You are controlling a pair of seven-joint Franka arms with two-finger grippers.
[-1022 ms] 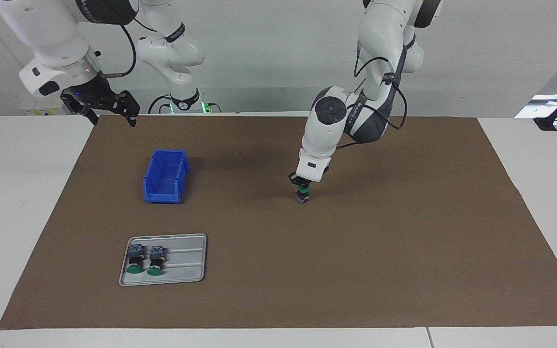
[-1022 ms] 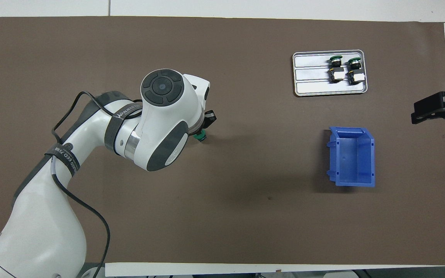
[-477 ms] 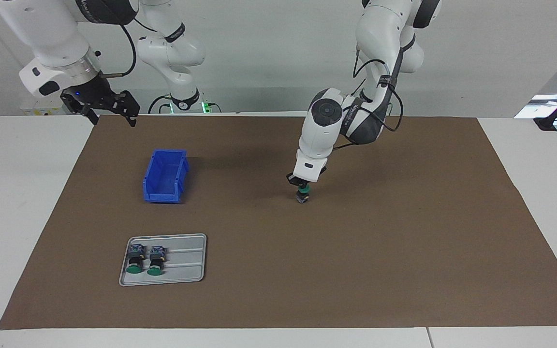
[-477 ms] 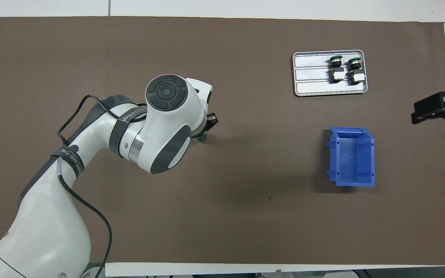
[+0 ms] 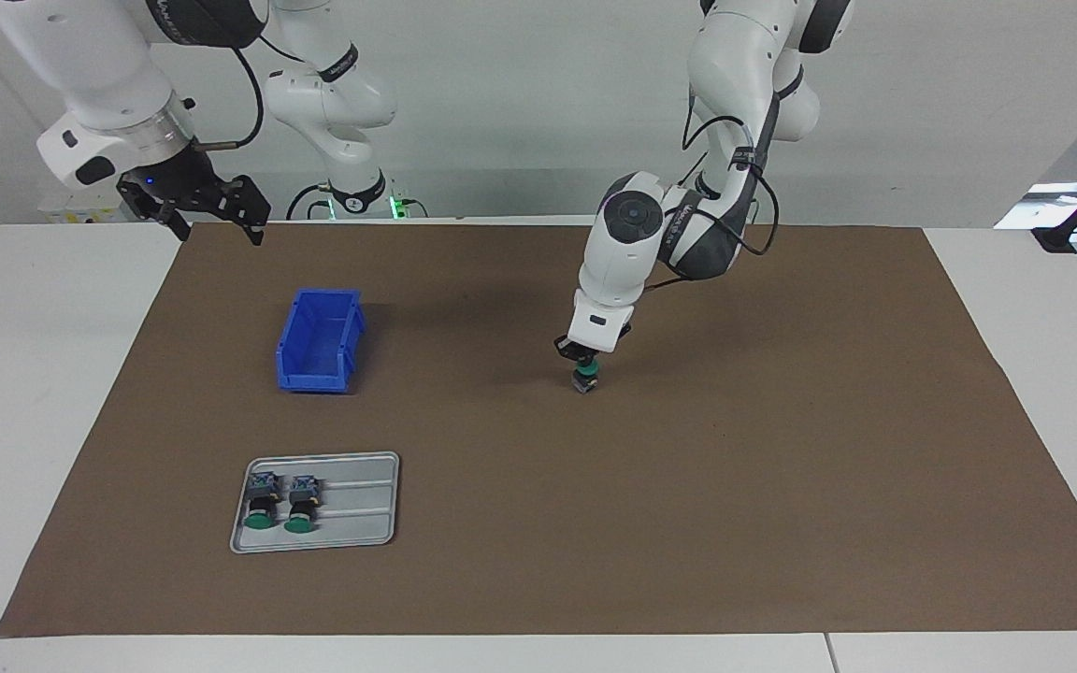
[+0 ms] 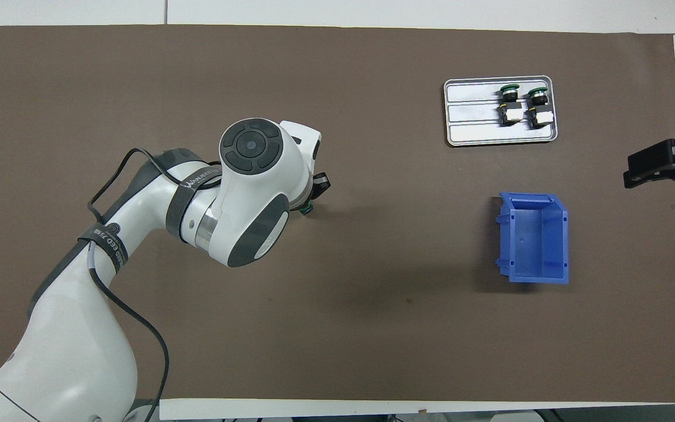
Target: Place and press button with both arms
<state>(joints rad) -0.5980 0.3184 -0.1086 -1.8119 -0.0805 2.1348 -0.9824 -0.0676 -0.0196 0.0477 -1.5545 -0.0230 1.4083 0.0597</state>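
Green-capped button (image 5: 584, 376) upright on brown mat, pressed by left end effector (image 5: 583, 361); right end effector (image 5: 207, 210) spread, waiting.

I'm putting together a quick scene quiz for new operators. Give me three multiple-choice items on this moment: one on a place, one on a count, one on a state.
1. Where is the left gripper?
A. in the blue bin
B. at the button mid-mat
C. over the tray

2. How many buttons lie in the tray?
A. two
B. three
C. none

3. The blue bin is:
A. tipped over
B. holding a button
C. upright, empty

Answers: 1 B, it is down on the button on the mat; 2 A, two green-capped ones lie side by side; 3 C, its bare floor shows. The right gripper waits raised.
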